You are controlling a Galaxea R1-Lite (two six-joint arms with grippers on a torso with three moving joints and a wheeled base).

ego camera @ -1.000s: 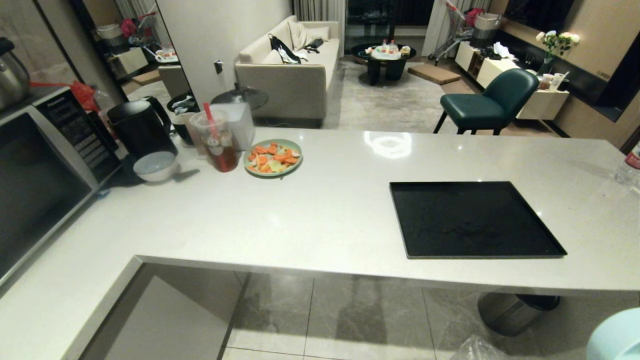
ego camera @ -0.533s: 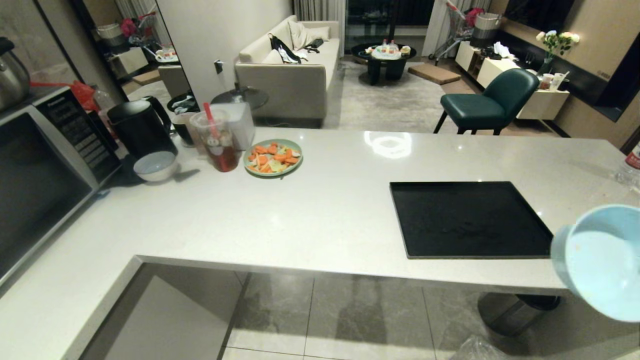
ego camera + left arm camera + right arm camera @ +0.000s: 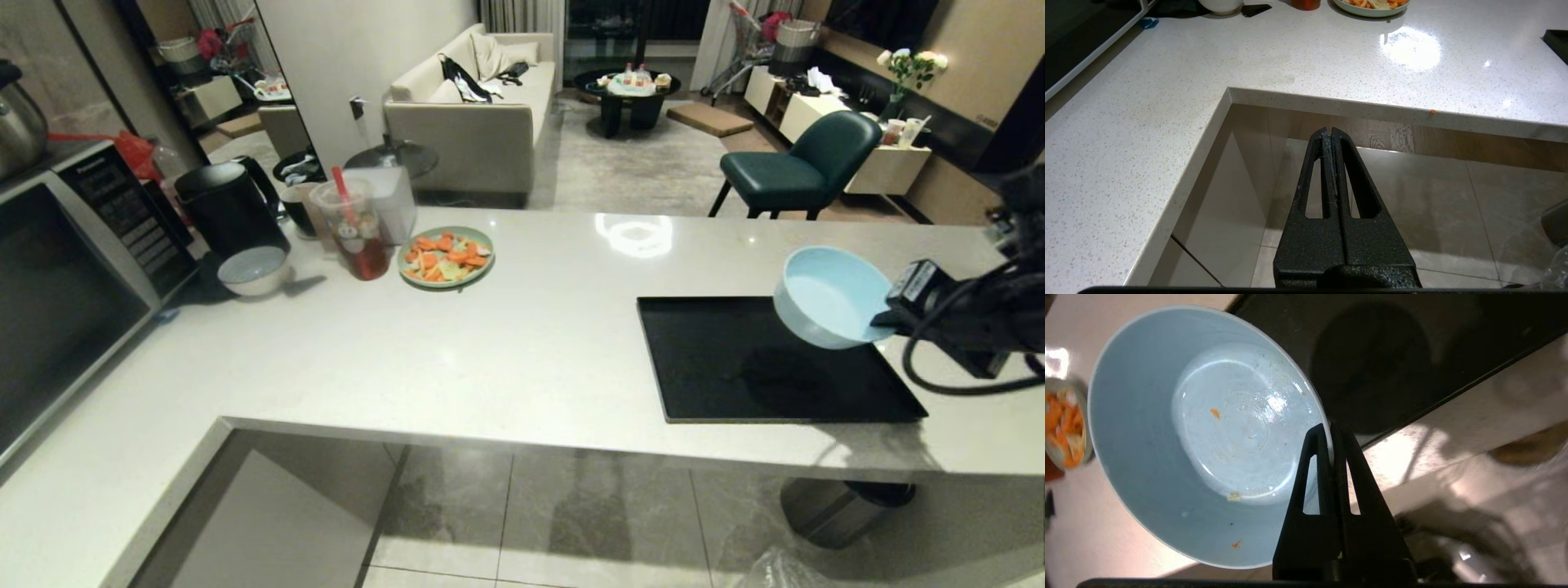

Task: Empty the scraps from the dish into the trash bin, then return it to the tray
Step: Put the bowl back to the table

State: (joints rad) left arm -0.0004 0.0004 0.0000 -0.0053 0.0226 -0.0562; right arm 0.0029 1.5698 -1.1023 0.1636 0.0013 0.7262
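In the head view, the right gripper (image 3: 886, 320) reaches in from the right side and holds the light-blue dish (image 3: 826, 296) by its rim, lifted clear above the right part of the black tray (image 3: 718, 392). The dish is tilted, its opening turned up and toward the camera, and its shadow falls on the tray beneath. The tray lies flat on the pale countertop (image 3: 522, 351). Farther left on the counter stand a green plate of orange slices (image 3: 446, 256), a plastic cup with a red straw (image 3: 354, 229), a white bowl (image 3: 253, 270), a black kettle (image 3: 229, 206) and a microwave (image 3: 73, 269). Below the counter edge, part of a steel bin (image 3: 841, 508) shows, and a bit of crinkly clear plastic (image 3: 775, 570) lies at the lower edge.

In the left wrist view, the left gripper (image 3: 1330, 134) hangs over the tiled floor beside the counter's inner corner, its fingers pressed together with nothing between them.

In the right wrist view, the right gripper's fingers (image 3: 1319, 457) are clamped on the dish's rim. Inside the dish, only a few tiny orange and pale scraps (image 3: 1215, 413) cling to the bottom and wall. The tray sits behind it.
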